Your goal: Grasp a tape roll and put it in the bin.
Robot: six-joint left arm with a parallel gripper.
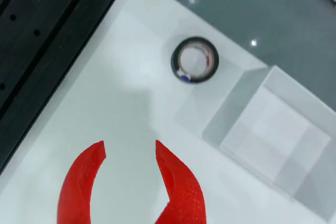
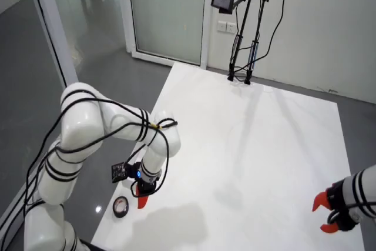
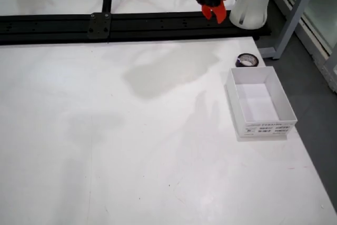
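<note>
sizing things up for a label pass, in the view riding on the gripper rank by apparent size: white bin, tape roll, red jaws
1. White bin, largest.
2. Red jaws of the gripper; close to the camera, so they look inflated.
3. Tape roll, smallest.

Even overhead lighting; soft grey arm shadows on the white table [image 3: 131,146]; glare spots on the floor [image 1: 252,14], upper right; gripper-mounted view slightly blurred throughout

In the view that rides on the gripper, the red fingers [image 1: 176,182] are cut off by the bottom edge, and the white bin [image 1: 278,129] runs off the right edge — its far corner unseen. The tape roll [image 1: 195,60] label print is blurred — unreadable. In the room view, the bin does not show.
</note>
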